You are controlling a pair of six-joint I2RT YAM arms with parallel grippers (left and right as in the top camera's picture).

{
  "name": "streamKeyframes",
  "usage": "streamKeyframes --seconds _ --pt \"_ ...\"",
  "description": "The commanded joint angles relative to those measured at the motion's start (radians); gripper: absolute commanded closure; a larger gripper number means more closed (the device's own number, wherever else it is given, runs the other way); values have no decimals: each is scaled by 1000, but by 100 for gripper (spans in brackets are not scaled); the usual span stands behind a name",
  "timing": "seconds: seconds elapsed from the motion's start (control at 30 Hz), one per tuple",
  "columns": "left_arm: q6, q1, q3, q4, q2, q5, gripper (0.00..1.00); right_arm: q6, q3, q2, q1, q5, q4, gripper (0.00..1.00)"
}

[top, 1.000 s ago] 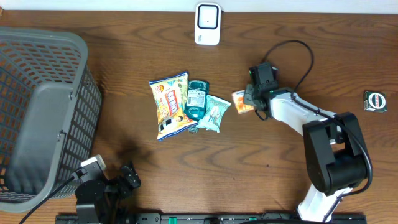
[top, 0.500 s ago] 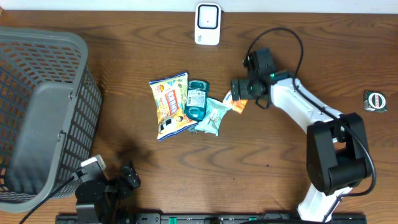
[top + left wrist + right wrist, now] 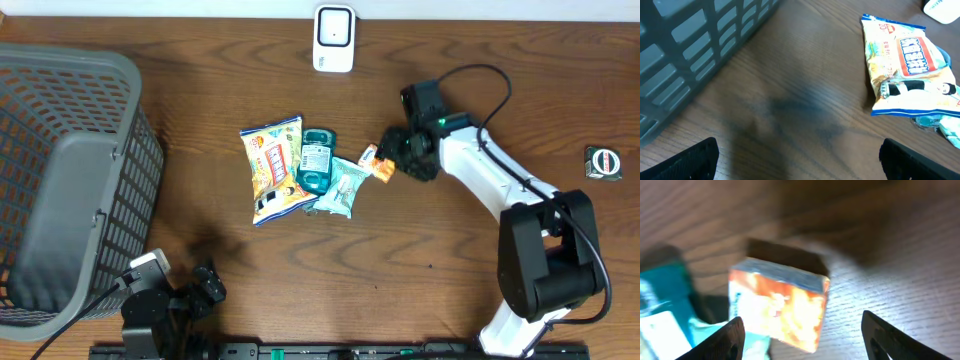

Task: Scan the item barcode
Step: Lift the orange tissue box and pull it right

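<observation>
A small orange packet (image 3: 377, 165) lies on the wooden table, against the right side of a pile of items. In the right wrist view the orange packet (image 3: 782, 305) sits between the spread fingers of my right gripper (image 3: 805, 342), which is open and does not touch it. From overhead, my right gripper (image 3: 396, 155) hovers just right of the packet. The white scanner (image 3: 333, 38) stands at the table's far edge. My left gripper (image 3: 800, 165) is open over bare wood at the near left (image 3: 207, 284).
The pile holds a yellow snack bag (image 3: 272, 168), a teal item (image 3: 317, 160) and a pale green packet (image 3: 340, 185). A grey basket (image 3: 60, 180) fills the left side. A small dark box lies far right.
My right gripper has opened and let go of the orange packet, which now lies a little further left against the pile. The left arm has not moved.
</observation>
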Motion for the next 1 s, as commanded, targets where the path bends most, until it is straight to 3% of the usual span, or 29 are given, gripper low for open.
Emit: streamKeyframes --seconds 0.0,0.37,0.67,0.77,0.97 --pt "-2 6 9 -12 -2 13 2 69 -54 5 -5 -1 43 31" --pt "-2 6 9 -12 -2 13 2 88 -217 13 -6 26 312 39" --pt "-2 6 9 -12 -2 13 2 87 -222 70 11 24 291 76" --pt "-2 6 9 -12 -2 13 2 86 -222 80 10 0 248 99" --pt "-2 6 9 -12 -2 13 2 14 -221 5 -39 -204 155 99"
